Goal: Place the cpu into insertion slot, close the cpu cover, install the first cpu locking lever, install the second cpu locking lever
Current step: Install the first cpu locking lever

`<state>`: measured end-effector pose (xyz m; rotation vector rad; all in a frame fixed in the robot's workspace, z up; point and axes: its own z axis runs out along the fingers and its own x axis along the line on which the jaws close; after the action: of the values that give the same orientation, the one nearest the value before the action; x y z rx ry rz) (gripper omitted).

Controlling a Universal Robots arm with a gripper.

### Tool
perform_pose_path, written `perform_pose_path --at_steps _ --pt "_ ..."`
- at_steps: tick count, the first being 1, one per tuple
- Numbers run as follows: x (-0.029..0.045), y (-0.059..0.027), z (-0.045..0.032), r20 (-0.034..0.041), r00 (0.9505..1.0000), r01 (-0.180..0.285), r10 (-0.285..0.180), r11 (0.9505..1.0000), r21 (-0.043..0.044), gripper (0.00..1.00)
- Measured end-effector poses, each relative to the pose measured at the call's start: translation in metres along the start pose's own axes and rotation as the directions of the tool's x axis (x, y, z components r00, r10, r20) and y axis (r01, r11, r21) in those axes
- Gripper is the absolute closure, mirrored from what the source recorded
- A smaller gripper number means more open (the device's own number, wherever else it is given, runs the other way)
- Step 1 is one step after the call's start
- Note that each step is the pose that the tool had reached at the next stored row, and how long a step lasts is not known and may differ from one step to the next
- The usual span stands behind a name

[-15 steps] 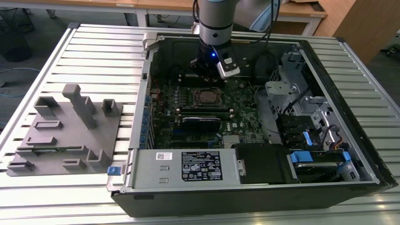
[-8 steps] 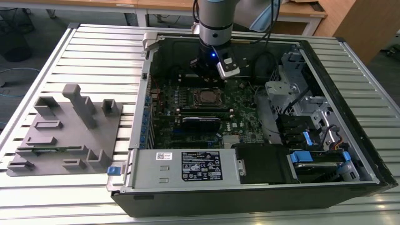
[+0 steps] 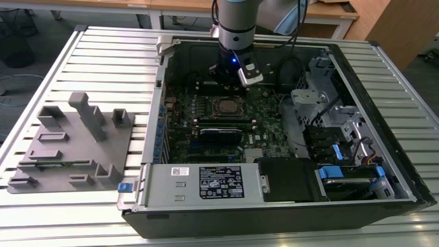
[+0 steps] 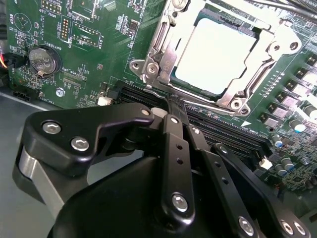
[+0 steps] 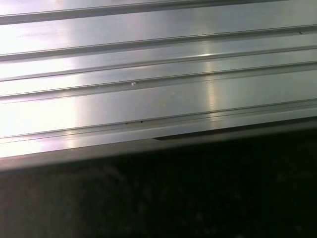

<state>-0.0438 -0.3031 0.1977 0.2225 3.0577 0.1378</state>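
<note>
Hanging low in the open black computer case (image 3: 274, 221), the black two-finger gripper (image 4: 173, 106) has its fingers pressed together, nothing seen between them. The small flat silver-grey square cpu (image 4: 215, 49) lies just ahead of the fingertips, in the dark insertion slot (image 4: 233, 101) on the green board (image 4: 89, 69). The thin silvery cpu cover (image 4: 161, 47) lies flat around it.

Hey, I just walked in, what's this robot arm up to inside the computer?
A single robot arm is reaching down into an open computer case, working at the processor socket on the green circuit board. The cpu sits in the insertion slot, and the cpu cover lies closed over its edges. In the second wrist view the gripper, fingers together, has its tips right at the near edge of that cover. Whether it is pressing on anything there I cannot tell.
</note>
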Motion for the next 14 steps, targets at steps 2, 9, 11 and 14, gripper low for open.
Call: perform_pose_path --at_steps 2,9,11,14 --pt "0.0000 0.0000 0.0000 0.0000 1.0000 0.000 0.000 1.0000 0.0000 0.89" --pt "0.0003 0.0001 -0.0014 0.0023 1.0000 -0.001 0.001 1.0000 -0.0002 0.89" --pt "0.0004 0.0002 -0.0024 0.0039 1.0000 -0.002 0.002 1.0000 -0.0004 0.89" --pt "0.0007 0.0003 -0.0034 0.0074 1.0000 -0.003 0.003 1.0000 -0.0010 0.89"
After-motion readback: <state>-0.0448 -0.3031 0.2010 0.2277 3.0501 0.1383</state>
